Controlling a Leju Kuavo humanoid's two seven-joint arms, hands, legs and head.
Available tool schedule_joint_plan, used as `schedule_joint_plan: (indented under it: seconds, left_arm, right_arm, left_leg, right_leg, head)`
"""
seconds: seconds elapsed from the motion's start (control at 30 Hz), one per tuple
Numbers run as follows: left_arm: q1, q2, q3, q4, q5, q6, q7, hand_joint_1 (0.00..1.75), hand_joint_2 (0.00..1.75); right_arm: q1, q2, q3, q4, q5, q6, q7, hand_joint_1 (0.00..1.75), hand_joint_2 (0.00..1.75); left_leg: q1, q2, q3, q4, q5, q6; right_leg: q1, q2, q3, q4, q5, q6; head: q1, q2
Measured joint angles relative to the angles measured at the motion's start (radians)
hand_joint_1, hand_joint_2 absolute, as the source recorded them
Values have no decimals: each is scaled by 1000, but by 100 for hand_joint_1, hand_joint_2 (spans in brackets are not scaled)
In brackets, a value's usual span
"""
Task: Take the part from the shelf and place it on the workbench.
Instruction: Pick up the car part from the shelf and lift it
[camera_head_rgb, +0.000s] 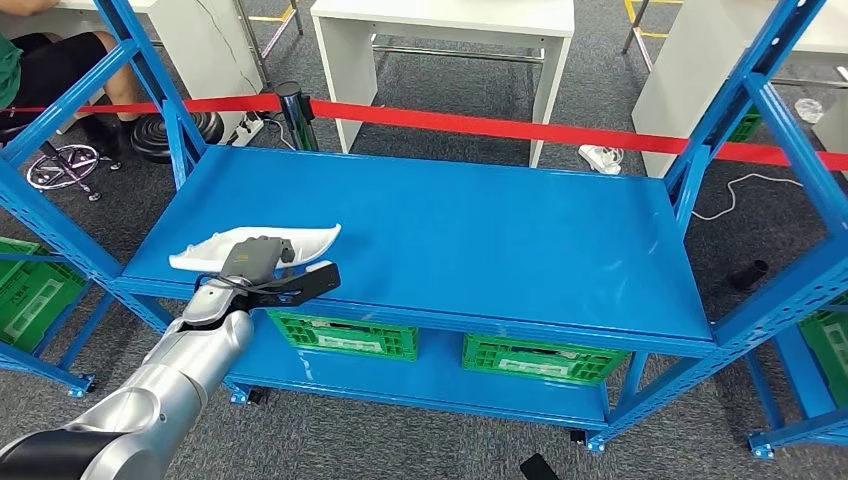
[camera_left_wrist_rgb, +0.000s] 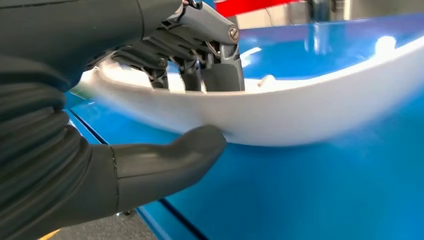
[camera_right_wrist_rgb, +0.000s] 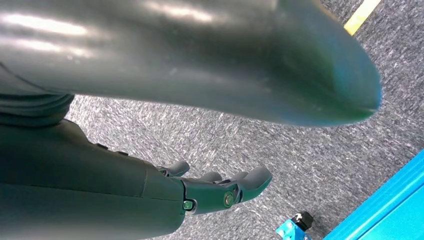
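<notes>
A long, curved white part (camera_head_rgb: 312, 240) lies on the blue shelf (camera_head_rgb: 450, 240) near its front left corner. My left hand (camera_head_rgb: 262, 268) grips the part around its middle. In the left wrist view the dark fingers (camera_left_wrist_rgb: 220, 70) hook over the rim of the white part (camera_left_wrist_rgb: 310, 110), and the thumb (camera_left_wrist_rgb: 170, 160) presses against its outer wall. The part still sits low over the shelf surface (camera_left_wrist_rgb: 325, 200). My right hand (camera_right_wrist_rgb: 220, 192) hangs over grey carpet beside a blue shelf foot, fingers loosely apart and holding nothing.
Two green crates (camera_head_rgb: 345, 335) (camera_head_rgb: 545, 358) sit on the lower level. Blue uprights (camera_head_rgb: 150, 80) (camera_head_rgb: 740, 110) flank the shelf. A red barrier tape (camera_head_rgb: 480, 125) runs behind it, with white tables (camera_head_rgb: 440, 30) beyond. A person (camera_head_rgb: 30, 60) sits at the far left.
</notes>
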Motion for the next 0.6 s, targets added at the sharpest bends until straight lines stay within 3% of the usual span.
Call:
schedule_joint_plan:
  seconds: [0.23,0.43,0.6]
  left_arm:
    - [-2,-1,15,-2,15,15,-7,171,175]
    - [-1,-8,40,-2,67,35,-104,171,175]
    - [-1,-10,47,-2,70,33,-106,171,175]
  right_arm:
    - [0,0,-1,0,-3,3,11,0,0]
    - [1,0,-1,0,-6,2,2,0,0]
    - [1,0,-2,0,-6,0,-5,0,0]
  left_leg:
    - [0,0,0,0,0,0]
    - [0,0,0,0,0,0]
    - [0,0,0,0,0,0]
  right_leg:
    - [0,0,0,0,0,0]
    - [0,0,0,0,0,0]
    - [0,0,0,0,0,0]
  head:
    - [0,0]
    - [0,0]
    - [0,0]
